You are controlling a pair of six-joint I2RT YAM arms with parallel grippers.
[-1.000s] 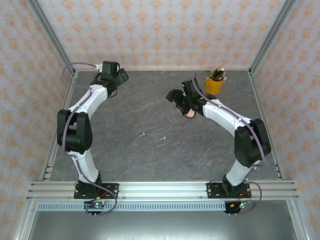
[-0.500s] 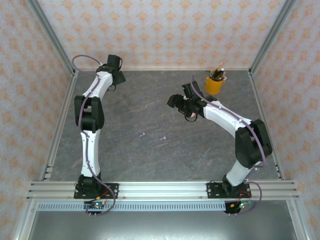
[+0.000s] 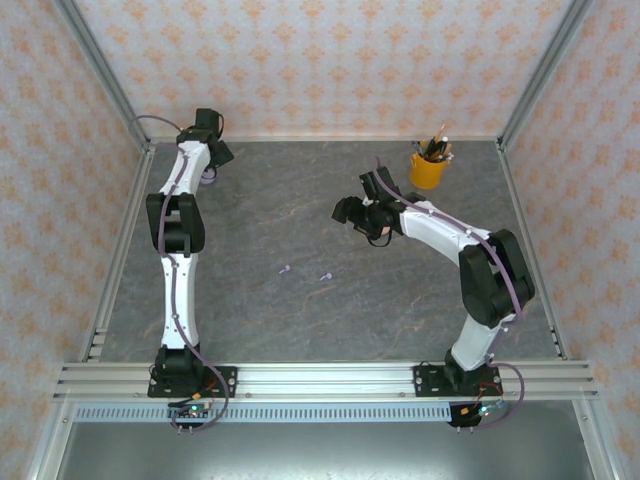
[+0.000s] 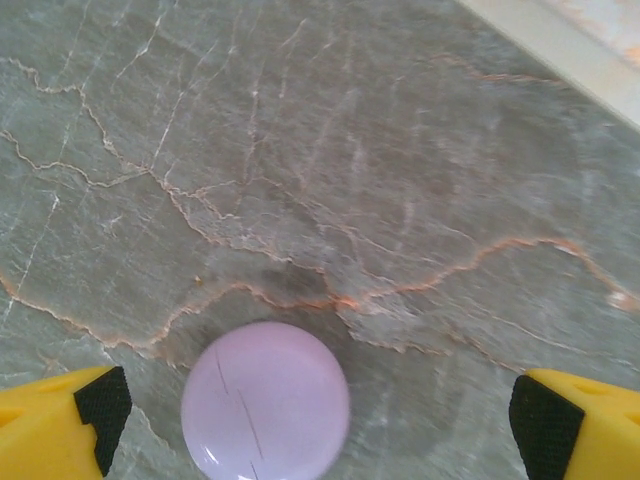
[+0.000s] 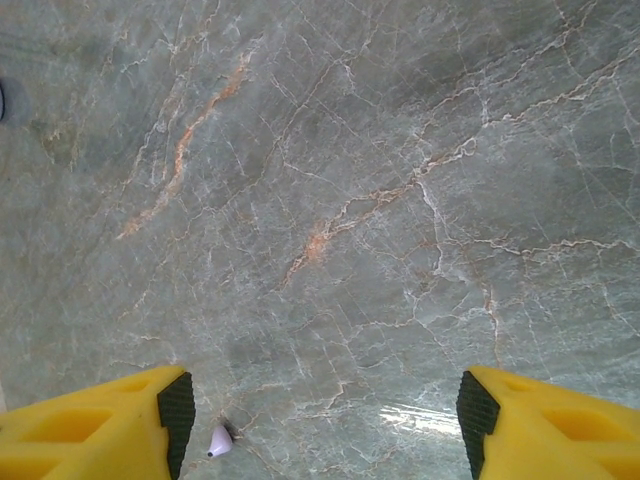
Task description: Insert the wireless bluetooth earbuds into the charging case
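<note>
A round lilac charging case [image 4: 265,400] lies lid shut on the grey marble table, in the left wrist view. It sits between my left gripper's [image 4: 320,425] wide-open yellow fingers [image 4: 60,425], nearer the left one and touching neither. From above, the left gripper [image 3: 214,156] is at the back left corner. Two lilac earbuds [image 3: 285,269] [image 3: 325,276] lie mid-table. My right gripper [image 3: 352,212] hovers open at back centre. Through the right wrist camera, a tiny pale earbud [image 5: 220,442] lies just beside the left fingertip of the right gripper [image 5: 320,420]. Nothing is held.
A yellow cup of pencils [image 3: 428,166] stands at the back right, behind the right arm. A pinkish round thing [image 3: 379,237] peeks out under the right wrist. Metal frame posts and patterned walls border the table [image 3: 300,210].
The left arm has stretched out and swung its gripper leftwards into the back left corner. The right gripper has come down a little.
</note>
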